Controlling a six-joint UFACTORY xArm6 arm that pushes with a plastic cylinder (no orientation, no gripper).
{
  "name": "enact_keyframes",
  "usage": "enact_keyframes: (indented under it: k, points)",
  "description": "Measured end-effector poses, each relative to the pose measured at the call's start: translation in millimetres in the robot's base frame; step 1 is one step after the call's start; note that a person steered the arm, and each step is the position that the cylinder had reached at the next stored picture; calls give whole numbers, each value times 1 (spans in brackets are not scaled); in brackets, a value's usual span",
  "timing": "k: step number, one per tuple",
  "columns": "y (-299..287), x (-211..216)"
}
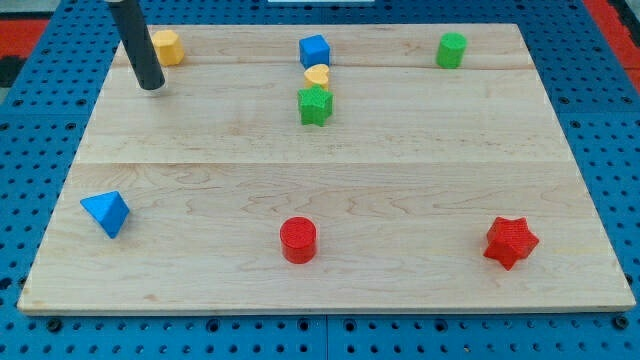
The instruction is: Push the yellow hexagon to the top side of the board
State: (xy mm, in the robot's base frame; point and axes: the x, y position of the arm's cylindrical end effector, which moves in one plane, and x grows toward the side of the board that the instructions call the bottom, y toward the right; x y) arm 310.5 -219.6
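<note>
The yellow hexagon point(166, 46) stands near the board's top edge at the view's upper left. My tip point(151, 84) rests on the board just below and slightly left of it, close but apart. A second, smaller yellow block point(317, 75) sits at the top middle, between a blue cube point(314, 50) above it and a green star point(315, 104) below it.
A green cylinder point(451, 49) stands at the top right. A blue triangular block point(107, 213) lies at the lower left, a red cylinder point(298, 240) at the bottom middle, a red star point(511, 241) at the lower right. The wooden board point(420, 170) sits on a blue pegboard.
</note>
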Motion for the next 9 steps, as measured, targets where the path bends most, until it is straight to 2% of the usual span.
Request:
enact_keyframes:
  k: [9]
  points:
    - [0,-22]
